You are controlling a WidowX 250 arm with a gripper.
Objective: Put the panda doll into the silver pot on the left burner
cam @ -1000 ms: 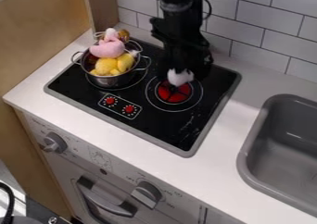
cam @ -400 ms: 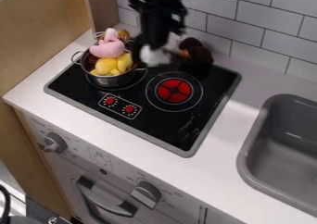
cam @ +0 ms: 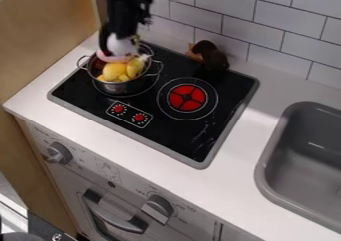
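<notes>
Panda doll held over the pot, upper left of frame

The black gripper (cam: pixel 120 36) is seen at upper left, clamped on the panda doll (cam: pixel 122 47), whose white part is shown above the silver pot (cam: pixel 117 88). Whether the toys beneath are touched by the doll cannot be told. In the pot, yellow toys (cam: pixel 114 69) are seen at the front, with a pink toy (cam: pixel 103 57) partly hidden behind. A dark brown toy (cam: pixel 214 59) is noted at upper centre, by the tiled wall (cam: pixel 273 41)
</notes>
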